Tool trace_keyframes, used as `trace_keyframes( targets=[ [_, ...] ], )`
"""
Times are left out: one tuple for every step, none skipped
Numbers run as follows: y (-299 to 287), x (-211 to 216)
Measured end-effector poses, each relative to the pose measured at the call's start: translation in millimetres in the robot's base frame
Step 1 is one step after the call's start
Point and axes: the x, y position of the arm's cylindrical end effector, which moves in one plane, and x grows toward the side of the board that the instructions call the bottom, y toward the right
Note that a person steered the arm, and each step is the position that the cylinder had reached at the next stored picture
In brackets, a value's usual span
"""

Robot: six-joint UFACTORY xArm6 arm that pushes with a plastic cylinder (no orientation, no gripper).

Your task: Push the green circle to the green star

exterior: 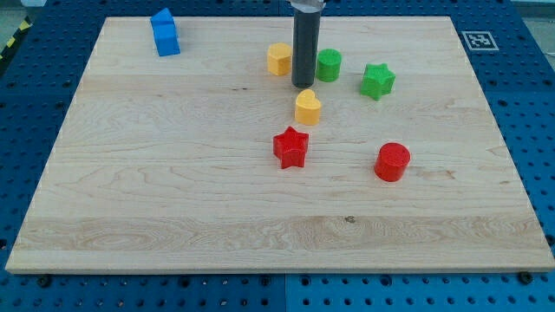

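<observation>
The lone camera looked down steeply from the board's [173,199] 6 o'clock edge, framing nearly all of it.

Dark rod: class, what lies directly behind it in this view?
The rod covers a strip of board between the yellow block and green circle, perhaps hiding the circle's left edge.

I see the board [173,191] lit brightly and evenly, apparently from overhead, with no harsh glare on the wood. Shadows are short and soft: a faint one hugs the base of the red cylinder [392,162] and the red star [291,147]. My rod [304,43] shows a pale sheen down its length; my tip [303,86] stays sharp. Focus holds across the board, grain crisp. The board's edges look straight, narrowing toward the view's top.
</observation>
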Motion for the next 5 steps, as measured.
trace_keyframes(
  targets=[
    [0.3,-27.0],
    [17.2,-42.0],
    [47.6,-43.9],
    [59.2,-41.8],
    [68.6,-35.1]
  ],
)
